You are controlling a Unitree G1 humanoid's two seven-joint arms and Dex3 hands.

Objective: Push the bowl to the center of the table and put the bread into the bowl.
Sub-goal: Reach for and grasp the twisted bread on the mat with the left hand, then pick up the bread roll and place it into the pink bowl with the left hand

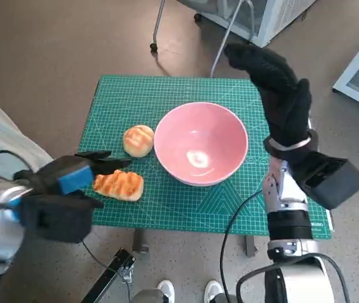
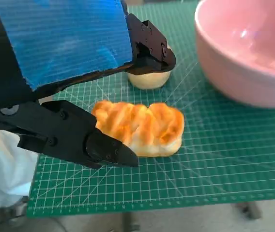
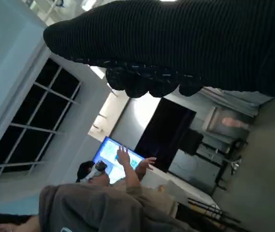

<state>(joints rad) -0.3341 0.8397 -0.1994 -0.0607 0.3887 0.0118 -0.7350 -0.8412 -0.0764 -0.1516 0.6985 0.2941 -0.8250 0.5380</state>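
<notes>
Braided bread [image 2: 140,126] between open left hand [image 2: 65,87] fingers [image 2: 109,150], untouched.

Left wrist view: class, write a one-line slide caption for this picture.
Left hand, fingers apart, poised over the long glazed bread on the green cutting mat, beside the pink bowl.

Counts on the green cutting mat [image 1: 230,218]: one pink bowl [image 1: 201,143]; two bread pieces, namely one round bun [image 1: 138,140] and one elongated braided loaf [image 1: 119,185]. Two robot hands: left hand [image 1: 66,180], right hand [image 1: 274,79]. Two people [image 3: 99,203].
</notes>
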